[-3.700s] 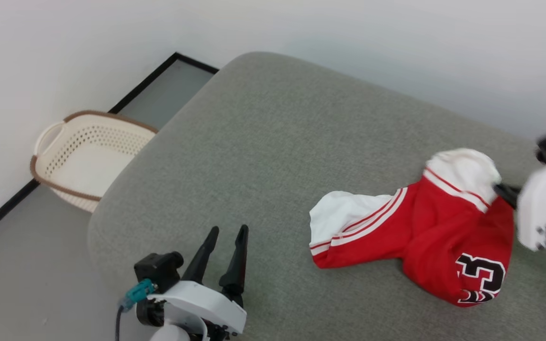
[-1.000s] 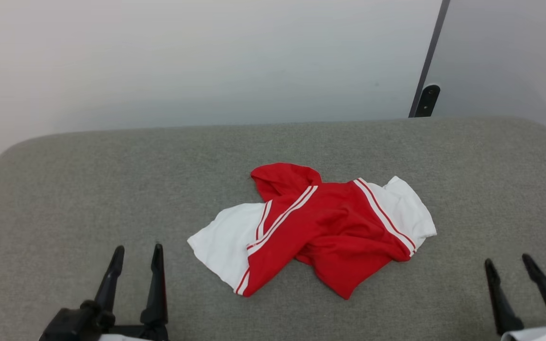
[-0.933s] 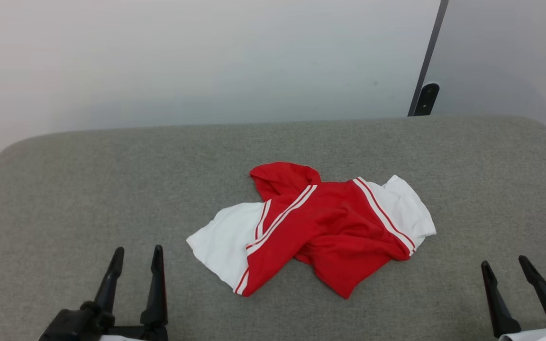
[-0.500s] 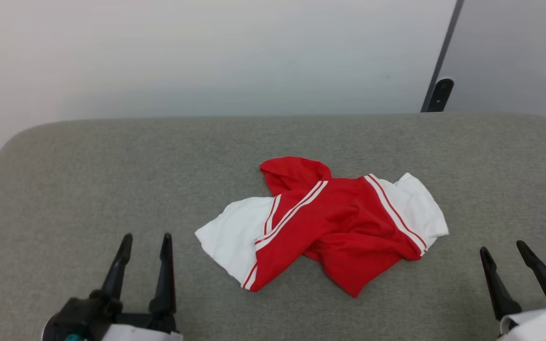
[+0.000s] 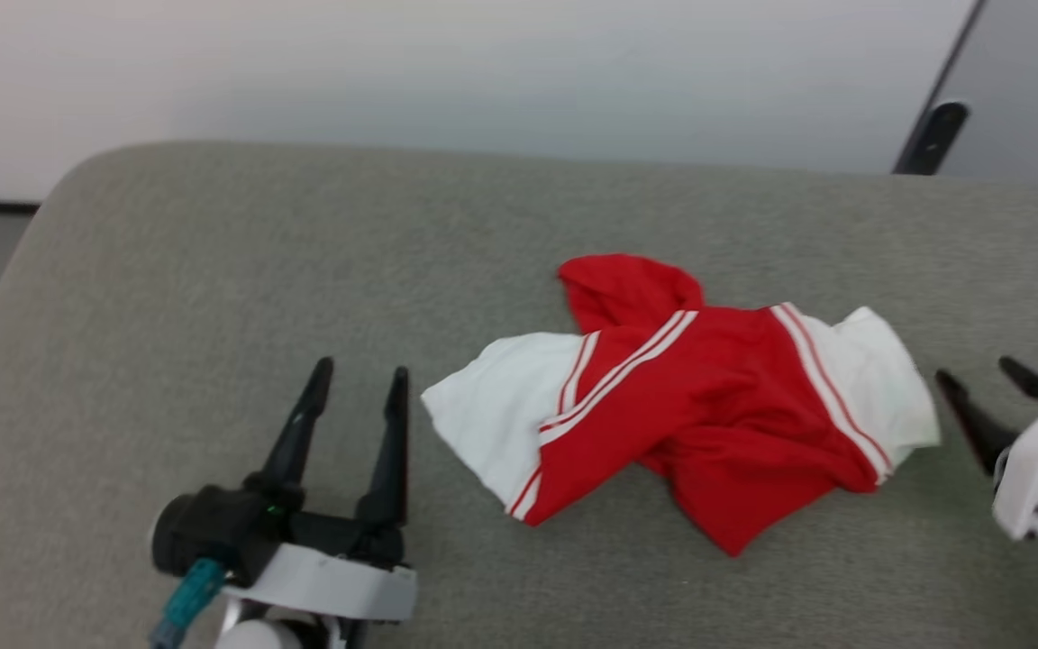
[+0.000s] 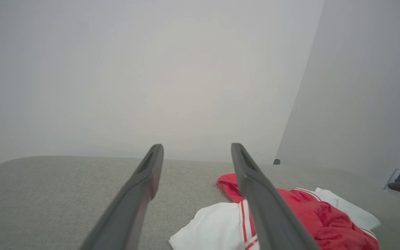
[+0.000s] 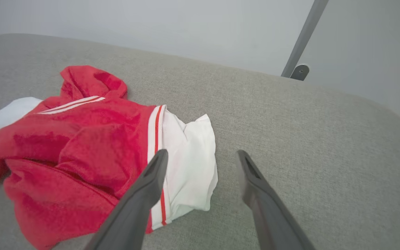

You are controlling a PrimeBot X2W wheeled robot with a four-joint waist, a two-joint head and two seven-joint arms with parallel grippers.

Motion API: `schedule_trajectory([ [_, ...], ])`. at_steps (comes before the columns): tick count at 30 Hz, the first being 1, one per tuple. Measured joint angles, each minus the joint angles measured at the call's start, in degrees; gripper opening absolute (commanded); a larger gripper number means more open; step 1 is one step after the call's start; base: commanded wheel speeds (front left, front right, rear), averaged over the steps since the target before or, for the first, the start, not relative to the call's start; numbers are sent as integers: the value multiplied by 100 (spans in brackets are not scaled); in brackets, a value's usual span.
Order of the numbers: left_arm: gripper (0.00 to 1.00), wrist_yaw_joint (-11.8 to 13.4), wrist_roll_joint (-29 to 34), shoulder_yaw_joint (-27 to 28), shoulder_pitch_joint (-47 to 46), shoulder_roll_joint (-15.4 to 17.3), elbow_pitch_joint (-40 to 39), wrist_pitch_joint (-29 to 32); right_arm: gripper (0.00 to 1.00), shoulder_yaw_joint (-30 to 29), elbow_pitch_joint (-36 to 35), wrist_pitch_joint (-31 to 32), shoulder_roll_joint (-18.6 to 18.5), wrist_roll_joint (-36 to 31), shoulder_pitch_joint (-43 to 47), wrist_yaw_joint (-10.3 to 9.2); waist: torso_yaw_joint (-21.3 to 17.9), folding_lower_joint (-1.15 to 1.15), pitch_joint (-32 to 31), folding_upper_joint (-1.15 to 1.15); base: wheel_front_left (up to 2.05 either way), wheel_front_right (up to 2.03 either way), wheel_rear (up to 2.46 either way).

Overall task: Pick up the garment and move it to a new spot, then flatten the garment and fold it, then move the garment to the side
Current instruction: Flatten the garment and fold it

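Garment (image 5: 690,397) crumpled on grey cushion (image 5: 213,270) — both sets of fingers apart, empty.
Long axis runs left–right: left gripper (image 5: 363,366) just beside one white sleeve (image 5: 492,424), right gripper (image 5: 977,370) just beside the other; neither clearly nearer.

The right gripper (image 7: 201,153) hangs spread wide and empty above the grey cushion (image 7: 307,132), one finger crossing the white sleeve (image 7: 189,152) of the crumpled red jersey (image 7: 75,139).
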Motion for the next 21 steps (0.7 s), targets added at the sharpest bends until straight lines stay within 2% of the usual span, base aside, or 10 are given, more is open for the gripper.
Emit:
schedule_trajectory([
  [5, 100, 0, -55, -264, -210, -13, 100, 0, 100, 314, 452, 876, -255, 428, -673, 0, 284, 0, 233, 0, 0, 0, 0],
  [11, 100, 0, -151, -564, -494, -42, 180, 0, 100, 573, 1252, 1819, -476, 571, -1328, 0, 645, 0, 526, 0, 0, 0, 0],
  [21, 100, 0, -257, -708, -730, -74, 270, 0, 100, 367, 2621, 2640, -193, 575, -2158, -2, 1164, 0, 983, 0, 0, 0, 0],
])
